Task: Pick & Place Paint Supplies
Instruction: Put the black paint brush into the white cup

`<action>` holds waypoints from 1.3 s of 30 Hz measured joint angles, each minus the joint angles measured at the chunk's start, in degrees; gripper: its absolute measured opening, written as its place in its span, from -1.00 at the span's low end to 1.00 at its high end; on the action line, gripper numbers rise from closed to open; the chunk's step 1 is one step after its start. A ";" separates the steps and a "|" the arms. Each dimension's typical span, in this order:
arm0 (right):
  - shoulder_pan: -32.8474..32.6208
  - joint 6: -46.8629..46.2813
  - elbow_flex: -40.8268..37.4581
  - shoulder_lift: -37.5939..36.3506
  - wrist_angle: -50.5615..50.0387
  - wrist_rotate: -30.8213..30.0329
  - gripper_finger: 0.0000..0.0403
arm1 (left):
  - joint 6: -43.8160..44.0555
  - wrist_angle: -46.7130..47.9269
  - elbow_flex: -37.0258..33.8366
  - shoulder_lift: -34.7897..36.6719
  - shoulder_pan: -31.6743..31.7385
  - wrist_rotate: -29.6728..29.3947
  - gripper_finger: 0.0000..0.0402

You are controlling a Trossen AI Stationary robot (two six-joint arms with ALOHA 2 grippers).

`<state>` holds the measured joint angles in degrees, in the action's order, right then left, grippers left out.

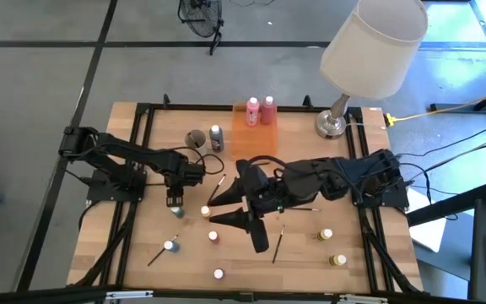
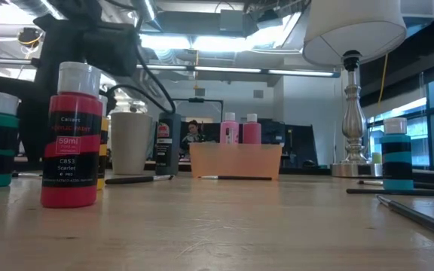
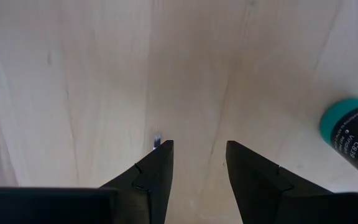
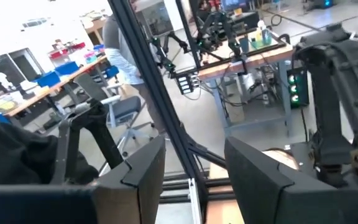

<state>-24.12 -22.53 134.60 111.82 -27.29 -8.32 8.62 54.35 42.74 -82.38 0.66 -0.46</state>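
Bright, even overhead light; ceiling strips [image 2: 202, 41] glare in the low view. Soft shadows lie on the tabletop [image 1: 302, 253]. The nearest bottle [image 2: 71, 135] looks slightly soft.

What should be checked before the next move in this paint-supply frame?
1. Left claw open with nothing between its fingers: ok.
2. Left claw centred on the teal paint bottle: not ok, the bottle sits off to one side.
3. Right claw empty: ok, fingers apart, aimed out at the room.
4. Two pink bottles standing in the orange tray: ok.
5. All supplies in the tray: not ok, pots and brushes still scattered on the table.
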 joint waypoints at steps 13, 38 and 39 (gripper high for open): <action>0.00 -1.56 0.01 1.47 3.73 1.51 -0.15 | -0.54 3.81 -0.04 -0.01 2.22 -0.64 -0.29; 0.07 -1.70 0.01 1.47 5.48 1.46 -0.15 | -1.42 3.23 -0.15 -0.01 2.20 0.01 -0.29; 0.09 -1.70 0.01 1.47 5.48 1.46 -0.15 | -1.44 3.28 -0.19 -0.01 2.20 0.73 -0.29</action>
<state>-24.03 -24.23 134.61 113.30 -21.80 -6.85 7.19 57.63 42.56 -82.39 2.85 0.27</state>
